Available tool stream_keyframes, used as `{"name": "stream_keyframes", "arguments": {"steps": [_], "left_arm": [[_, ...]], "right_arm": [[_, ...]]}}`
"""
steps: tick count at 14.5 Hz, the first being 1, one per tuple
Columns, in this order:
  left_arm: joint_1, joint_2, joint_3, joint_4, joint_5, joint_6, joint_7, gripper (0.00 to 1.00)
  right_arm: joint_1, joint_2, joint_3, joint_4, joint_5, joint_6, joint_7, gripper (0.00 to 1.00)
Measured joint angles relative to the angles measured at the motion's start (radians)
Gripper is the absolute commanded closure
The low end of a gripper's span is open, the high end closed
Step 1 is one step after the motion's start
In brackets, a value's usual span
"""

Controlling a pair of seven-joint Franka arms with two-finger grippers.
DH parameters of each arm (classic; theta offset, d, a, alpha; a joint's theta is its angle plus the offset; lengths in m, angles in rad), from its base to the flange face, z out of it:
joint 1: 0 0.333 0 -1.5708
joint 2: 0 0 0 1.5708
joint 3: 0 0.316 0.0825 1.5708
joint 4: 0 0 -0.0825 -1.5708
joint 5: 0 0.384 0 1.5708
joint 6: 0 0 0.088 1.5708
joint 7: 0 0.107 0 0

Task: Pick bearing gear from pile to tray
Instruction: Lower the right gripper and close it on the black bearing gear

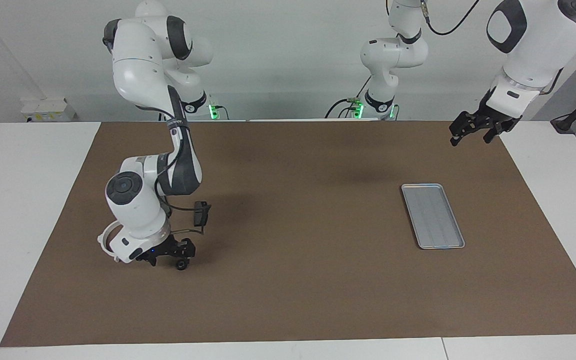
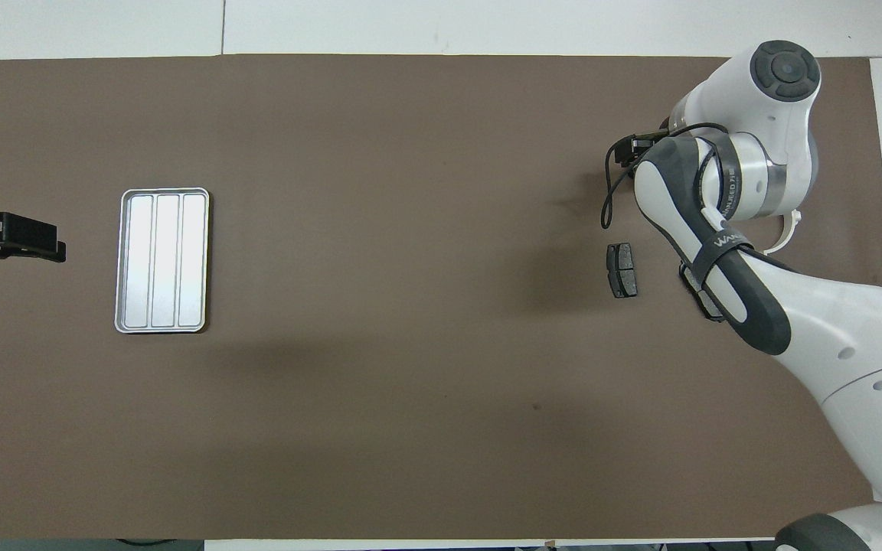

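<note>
This is a robotics lab. Two white Franka arms are mounted at one long edge of a white table (image 1: pixel 28 210), with green status lights glowing at their bases and cables trailing to the plain white wall. A brown mat (image 1: pixel 288 280) covers most of the tabletop, edge to edge, as a work surface. A power strip (image 1: pixel 48 110) sits near one corner.

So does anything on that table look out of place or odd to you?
Nothing looks spilled or broken. The flat silver-grey metal tray lies square and holds nothing. A dark grey brake pad lies flat on the brown mat. The right gripper is low over the parts; the left gripper waits raised.
</note>
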Motion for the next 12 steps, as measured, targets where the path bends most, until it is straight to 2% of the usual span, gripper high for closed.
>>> {"name": "stream_keyframes", "arguments": {"steps": [6,12], "left_arm": [[0.0,0.0,0.0,0.0,0.0,0.0,0.0,0.0],[0.0,0.0,0.0,0.0,0.0,0.0,0.0,0.0]], "right_arm": [[0.021,0.02,-0.001,0.001,-0.013,0.002,0.028,0.05],[0.014,0.034,-0.006,0.001,-0.028,0.002,0.028,0.16]]}}
